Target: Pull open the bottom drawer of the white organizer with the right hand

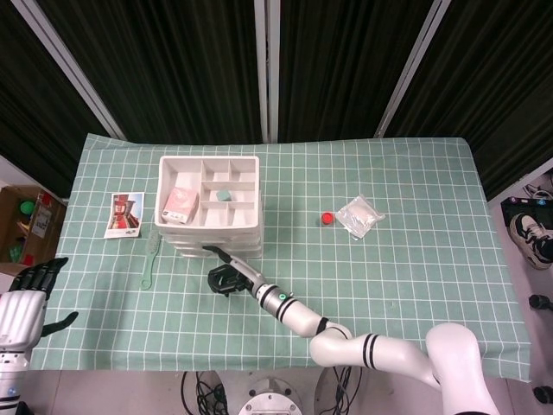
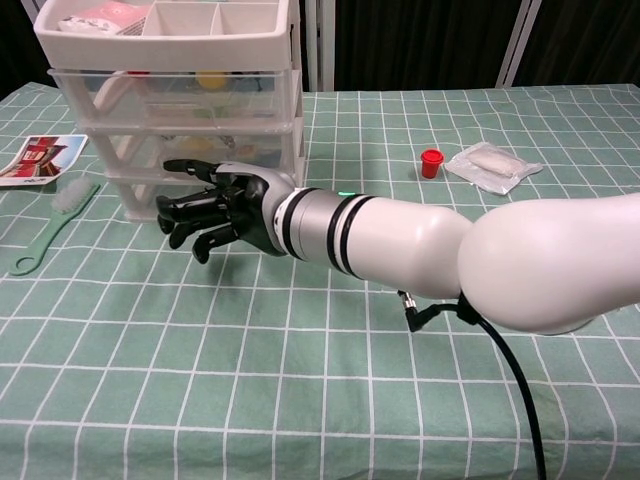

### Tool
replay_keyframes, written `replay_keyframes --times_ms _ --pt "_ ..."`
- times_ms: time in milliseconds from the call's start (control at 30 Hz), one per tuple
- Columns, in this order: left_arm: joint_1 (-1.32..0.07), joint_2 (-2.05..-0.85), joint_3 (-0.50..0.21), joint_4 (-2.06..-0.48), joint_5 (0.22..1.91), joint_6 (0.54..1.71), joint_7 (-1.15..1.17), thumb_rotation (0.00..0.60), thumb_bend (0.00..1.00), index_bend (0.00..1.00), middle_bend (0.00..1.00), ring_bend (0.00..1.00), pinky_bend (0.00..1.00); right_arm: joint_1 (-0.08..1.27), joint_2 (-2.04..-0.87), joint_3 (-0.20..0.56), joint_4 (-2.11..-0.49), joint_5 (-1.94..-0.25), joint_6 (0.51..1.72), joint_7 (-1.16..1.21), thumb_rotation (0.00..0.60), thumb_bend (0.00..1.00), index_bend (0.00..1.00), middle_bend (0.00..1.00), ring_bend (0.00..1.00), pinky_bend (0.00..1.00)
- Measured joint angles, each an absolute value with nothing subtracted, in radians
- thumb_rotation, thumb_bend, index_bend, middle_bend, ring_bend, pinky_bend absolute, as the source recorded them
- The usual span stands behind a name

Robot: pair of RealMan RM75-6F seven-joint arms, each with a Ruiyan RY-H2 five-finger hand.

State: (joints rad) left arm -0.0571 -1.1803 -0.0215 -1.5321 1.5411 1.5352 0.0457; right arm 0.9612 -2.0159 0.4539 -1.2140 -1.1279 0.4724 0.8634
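The white three-drawer organizer (image 1: 210, 161) (image 2: 291, 110) stands at the table's back left, with an open compartment tray on top. Its bottom drawer (image 2: 134, 199) (image 1: 185, 252) sits flush with the drawers above. My right hand (image 2: 215, 205) (image 1: 226, 278) is right at that drawer's front, fingers curled in and thumb stretched toward the middle drawer. Whether the fingertips hook the drawer's edge is hidden. Nothing shows inside the hand. My left hand (image 1: 23, 304) hangs off the table's front left corner, fingers apart and holding nothing.
A green brush (image 1: 150, 257) (image 2: 55, 225) and a picture card (image 1: 124, 214) (image 2: 38, 158) lie left of the organizer. To the right lie a small red cap (image 1: 327, 218) (image 2: 431, 162) and a plastic packet (image 1: 360, 215) (image 2: 492, 164). A cardboard box (image 1: 26, 225) sits beside the table.
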Motion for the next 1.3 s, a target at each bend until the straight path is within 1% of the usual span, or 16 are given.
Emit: replay_keyframes --times_ms 133,233,667,1000,1067,1167,1233,1300 --pt "-0.056 -1.178 -0.021 -1.536 1.542 1.538 0.047 0.6 0.1 0.13 0.16 0.16 0.19 0.954 -2.012 0.453 -1.22 -1.137 0.466 0.865 0.6 0.51 0.13 0.65 0.59 0.72" --pt "-0.054 -1.176 -0.02 -1.539 1.544 1.54 0.048 0.6 0.1 0.13 0.16 0.16 0.19 0.941 -1.999 0.447 -1.238 -1.15 0.466 0.865 0.6 0.52 0.15 0.65 0.59 0.72" --pt "-0.053 -1.173 -0.02 -1.553 1.554 1.549 0.06 0.6 0.1 0.13 0.16 0.16 0.19 0.859 -1.906 0.381 -1.376 -1.233 0.487 0.875 0.6 0.53 0.16 0.65 0.59 0.72" --pt "-0.054 -1.175 -0.018 -1.556 1.55 1.54 0.063 0.6 0.1 0.13 0.16 0.16 0.19 0.846 -1.869 0.335 -1.43 -1.216 0.477 0.824 0.6 0.53 0.16 0.65 0.59 0.72" --pt "-0.055 -1.175 -0.018 -1.556 1.55 1.54 0.064 0.6 0.1 0.13 0.16 0.16 0.19 0.843 -1.864 0.327 -1.443 -1.216 0.476 0.815 0.6 0.53 0.14 0.65 0.59 0.72" --pt "-0.054 -1.174 -0.019 -1.556 1.551 1.543 0.063 0.6 0.1 0.13 0.16 0.16 0.19 0.837 -1.848 0.311 -1.464 -1.225 0.48 0.792 0.6 0.53 0.02 0.64 0.59 0.72" --pt "-0.052 -1.173 -0.019 -1.556 1.552 1.548 0.063 0.6 0.1 0.13 0.16 0.16 0.19 0.832 -1.83 0.298 -1.483 -1.245 0.492 0.766 0.6 0.53 0.0 0.64 0.59 0.72" --pt "-0.05 -1.173 -0.019 -1.554 1.552 1.551 0.061 0.6 0.1 0.13 0.16 0.16 0.19 0.824 -1.807 0.283 -1.506 -1.282 0.519 0.727 0.6 0.53 0.0 0.64 0.59 0.72"
